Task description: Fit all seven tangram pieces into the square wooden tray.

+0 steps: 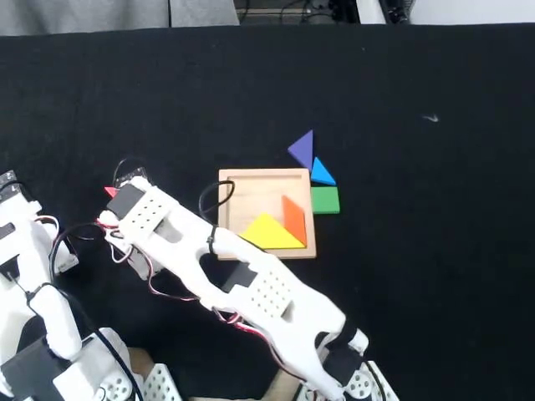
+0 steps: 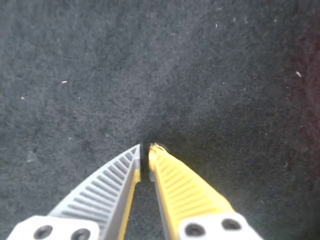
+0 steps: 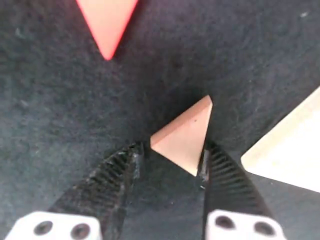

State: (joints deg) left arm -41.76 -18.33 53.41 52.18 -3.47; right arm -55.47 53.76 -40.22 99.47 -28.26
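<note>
Far left in the high view, the white left arm (image 1: pixel 33 276); at its end the left gripper (image 2: pixel 146 150), tips pressed together over bare black cloth (image 2: pixel 100 75), clamped on nothing. Next rightward, a small, flat, bright red triangle (image 1: pixel 109 191) on the cloth, right at the wrist end of the white right arm (image 1: pixel 251 284) slanting up from the lower right. From that wrist's own camera, the right gripper (image 3: pixel 171 149) with jaws apart, straddling a flat, pale salmon-pink triangle (image 3: pixel 182 140): one finger (image 3: pixel 220 175) touching an edge of it, the other finger (image 3: pixel 115 175) just beside a corner. Lying flat on the cloth, one point aimed away from the gripper. Beyond it, apart, the red triangle (image 3: pixel 107 22), tip turned toward the gripper; off to the side, a corner of the square, pale wooden tray (image 3: pixel 295 150). Further right, the wooden tray (image 1: pixel 267 173) with its lower-left corner covered by the right arm and a black cable (image 1: pixel 219 196) looping over its left rim. Inside, along the near edge, a flat yellow triangle (image 1: pixel 269 232) touching a flat orange piece (image 1: pixel 293 219). Beyond the far rim, near its right corner, a purple triangle (image 1: pixel 303 149), a blue triangle (image 1: pixel 321 173) just below, then a green square (image 1: pixel 325 200) beside the tray.
</note>
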